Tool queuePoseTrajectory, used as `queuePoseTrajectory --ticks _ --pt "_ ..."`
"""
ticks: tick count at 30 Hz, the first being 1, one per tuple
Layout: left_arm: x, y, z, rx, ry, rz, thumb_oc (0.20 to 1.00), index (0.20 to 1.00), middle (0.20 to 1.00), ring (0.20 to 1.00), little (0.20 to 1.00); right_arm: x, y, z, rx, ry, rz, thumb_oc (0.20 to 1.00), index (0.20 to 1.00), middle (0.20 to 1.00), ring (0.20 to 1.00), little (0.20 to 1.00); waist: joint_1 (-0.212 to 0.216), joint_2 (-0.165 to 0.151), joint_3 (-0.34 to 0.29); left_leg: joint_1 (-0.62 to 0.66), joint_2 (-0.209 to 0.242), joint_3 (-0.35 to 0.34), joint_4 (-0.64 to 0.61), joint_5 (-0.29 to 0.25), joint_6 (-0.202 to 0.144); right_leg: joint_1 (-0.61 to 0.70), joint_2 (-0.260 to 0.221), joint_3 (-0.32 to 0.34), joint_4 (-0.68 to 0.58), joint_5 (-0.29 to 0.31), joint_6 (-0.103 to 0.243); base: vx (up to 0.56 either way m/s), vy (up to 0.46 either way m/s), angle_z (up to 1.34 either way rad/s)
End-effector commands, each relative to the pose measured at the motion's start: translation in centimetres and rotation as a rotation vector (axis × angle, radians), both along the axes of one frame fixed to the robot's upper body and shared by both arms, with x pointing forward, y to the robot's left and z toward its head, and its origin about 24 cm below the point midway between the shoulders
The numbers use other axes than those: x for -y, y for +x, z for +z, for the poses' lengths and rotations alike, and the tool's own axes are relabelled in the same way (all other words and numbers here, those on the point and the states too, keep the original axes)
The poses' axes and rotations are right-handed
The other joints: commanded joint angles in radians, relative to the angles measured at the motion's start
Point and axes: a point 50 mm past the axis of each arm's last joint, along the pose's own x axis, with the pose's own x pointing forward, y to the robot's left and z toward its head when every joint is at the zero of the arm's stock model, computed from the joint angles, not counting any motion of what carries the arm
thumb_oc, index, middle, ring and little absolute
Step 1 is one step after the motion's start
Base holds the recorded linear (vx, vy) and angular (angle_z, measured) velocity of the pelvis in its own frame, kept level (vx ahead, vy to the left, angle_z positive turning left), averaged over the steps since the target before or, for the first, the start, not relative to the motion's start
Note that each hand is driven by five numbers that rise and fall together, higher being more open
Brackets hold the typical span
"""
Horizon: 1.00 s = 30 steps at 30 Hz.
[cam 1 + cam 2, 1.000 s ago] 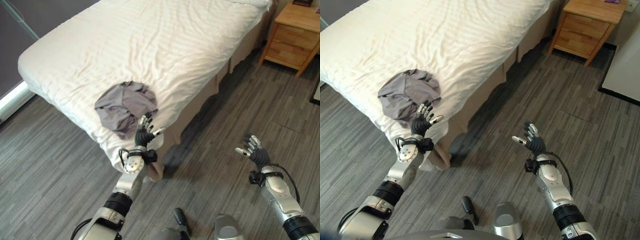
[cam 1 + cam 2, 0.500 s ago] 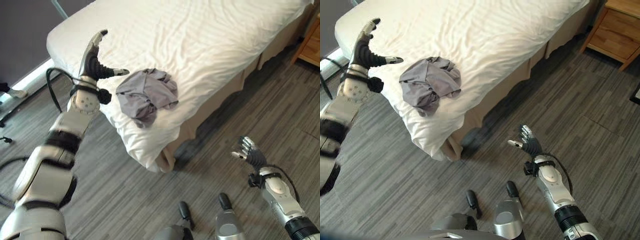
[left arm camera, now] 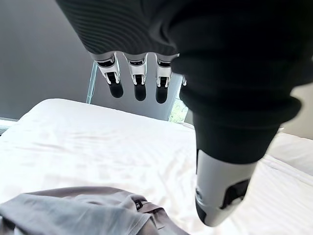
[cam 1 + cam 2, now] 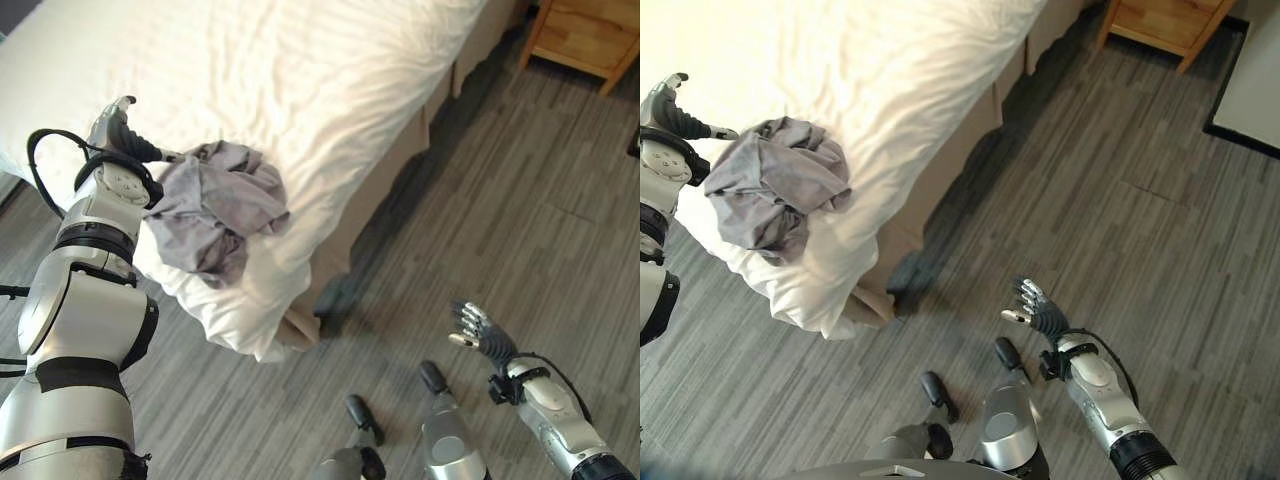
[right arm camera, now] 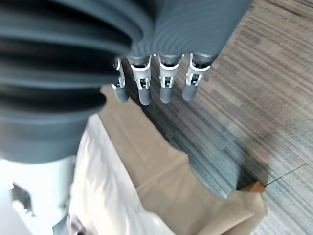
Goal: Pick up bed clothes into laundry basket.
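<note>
A crumpled grey garment (image 4: 215, 210) lies near the corner of the white bed (image 4: 330, 80). My left hand (image 4: 122, 140) hovers over the bed just left of the garment, open, with straight fingers (image 3: 138, 78) and its thumb (image 3: 220, 196) stretched toward the cloth (image 3: 83, 213); it holds nothing. My right hand (image 4: 478, 332) is held low over the floor to the right of the bed corner, open and empty, fingers (image 5: 166, 81) relaxed.
A wooden nightstand (image 4: 585, 40) stands at the upper right beside the bed. The tan bed skirt (image 5: 166, 181) hangs down at the bed's corner. Grey wood-plank floor (image 4: 540, 200) spreads to the right of the bed.
The camera has shifted. My left hand has moved sideways and slightly up to just beside the grey garment. My right hand stays low over the floor.
</note>
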Motion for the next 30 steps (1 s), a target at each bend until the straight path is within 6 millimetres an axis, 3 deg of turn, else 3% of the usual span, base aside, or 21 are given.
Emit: queuePoseTrajectory --ticks 1,5,10,14,15,18,19,22,27,28,30 --pt "-4.2 -2.8 1.6 0.092 -0.096 0.156 1.000 1.000 1.000 1.000 1.000 -0.3 0.5 1.9 0.090 0.067 0.011 1.000 1.000 1.000 1.000 1.000 0.006 -0.031 0.010 0.108 0.049 0.058 0.007 -0.036 -0.072 -0.077 -0.027 0.030 0.040 0.053 0.043 0.03 -0.047 -0.13" --pt "-4.7 -3.2 0.5 0.048 -0.107 0.178 1.000 1.000 1.000 1.000 1.000 -0.1 0.4 1.7 0.078 0.064 0.016 1.000 1.000 1.000 1.000 1.000 -0.003 -0.025 0.028 0.086 0.049 0.061 0.007 -0.032 -0.076 -0.107 -0.025 0.037 0.039 0.056 0.041 0.01 -0.012 -0.05" --pt "-6.7 -4.9 -1.2 0.018 -0.157 0.251 1.000 1.000 1.000 1.000 1.000 0.5 0.1 2.4 0.103 0.088 0.003 1.000 1.000 1.000 1.000 1.000 -0.031 -0.027 0.079 0.002 0.060 0.104 0.007 -0.024 -0.092 -0.205 -0.011 0.079 0.026 0.091 0.043 0.00 -0.031 -0.25" --pt "-6.0 -4.4 -1.1 0.102 -0.212 0.163 1.000 1.000 1.000 1.000 1.000 1.5 0.5 3.2 0.148 0.058 -0.025 1.000 1.000 1.000 1.000 1.000 -0.041 -0.019 0.128 -0.088 0.064 0.123 0.007 -0.050 -0.106 -0.305 0.006 0.125 0.010 0.091 0.049 0.08 0.026 -0.30" --pt "-6.0 -4.4 -1.7 0.136 -0.287 0.165 1.000 1.000 1.000 1.000 1.000 1.8 0.6 3.5 0.165 0.046 -0.036 1.000 1.000 1.000 1.000 1.000 -0.038 -0.016 0.141 -0.111 0.071 0.135 0.007 -0.048 -0.111 -0.335 0.020 0.138 0.010 0.096 0.048 0.06 -0.024 -0.32" --pt "-5.0 -3.6 -2.8 0.102 -0.296 0.122 1.000 1.000 1.000 1.000 1.000 2.2 0.6 3.4 0.162 0.038 -0.055 1.000 1.000 1.000 1.000 1.000 -0.037 -0.007 0.153 -0.131 0.076 0.147 0.007 -0.046 -0.120 -0.368 0.034 0.154 0.011 0.102 0.046 0.07 -0.013 -0.40" --pt "-3.9 -2.8 -3.4 0.079 -0.297 0.082 0.216 0.216 0.216 0.216 0.216 2.1 0.7 3.2 0.153 0.026 -0.046 1.000 1.000 1.000 1.000 1.000 -0.038 -0.004 0.155 -0.133 0.079 0.150 0.007 -0.045 -0.125 -0.377 0.038 0.156 0.011 0.104 0.045 0.09 -0.038 -0.16" --pt "-2.8 -2.0 -2.9 0.112 -0.318 0.038 0.200 0.200 0.200 0.200 0.200 2.2 0.7 3.3 0.160 0.032 -0.058 1.000 1.000 1.000 1.000 1.000 -0.035 0.006 0.145 -0.115 0.079 0.150 0.007 -0.050 -0.128 -0.368 0.038 0.154 0.012 0.098 0.044 0.07 -0.011 0.05" --pt "-1.0 -0.9 1.3 0.262 -0.291 -0.061 0.200 0.200 0.200 0.200 0.200 2.2 0.6 3.2 0.161 0.020 -0.052 1.000 1.000 1.000 1.000 1.000 -0.036 0.033 0.106 -0.069 0.075 0.138 0.007 -0.059 -0.126 -0.329 0.029 0.137 0.013 0.084 0.044 0.03 0.008 0.04" --pt "-1.0 -0.9 1.4 0.262 -0.291 -0.062 0.200 0.200 0.200 0.200 0.200 2.2 0.6 3.2 0.161 0.021 -0.053 1.000 1.000 1.000 1.000 1.000 -0.036 0.032 0.107 -0.067 0.075 0.137 0.007 -0.059 -0.126 -0.327 0.029 0.136 0.013 0.084 0.044 0.01 0.002 0.08" --pt "0.6 -0.2 3.3 0.335 -0.274 -0.137 0.200 0.200 0.200 0.200 0.200 2.0 0.6 3.1 0.157 0.013 -0.044 1.000 1.000 1.000 1.000 1.000 -0.040 0.045 0.085 -0.040 0.072 0.124 0.007 -0.066 -0.124 -0.295 0.017 0.119 0.014 0.075 0.043 0.00 -0.006 0.11"
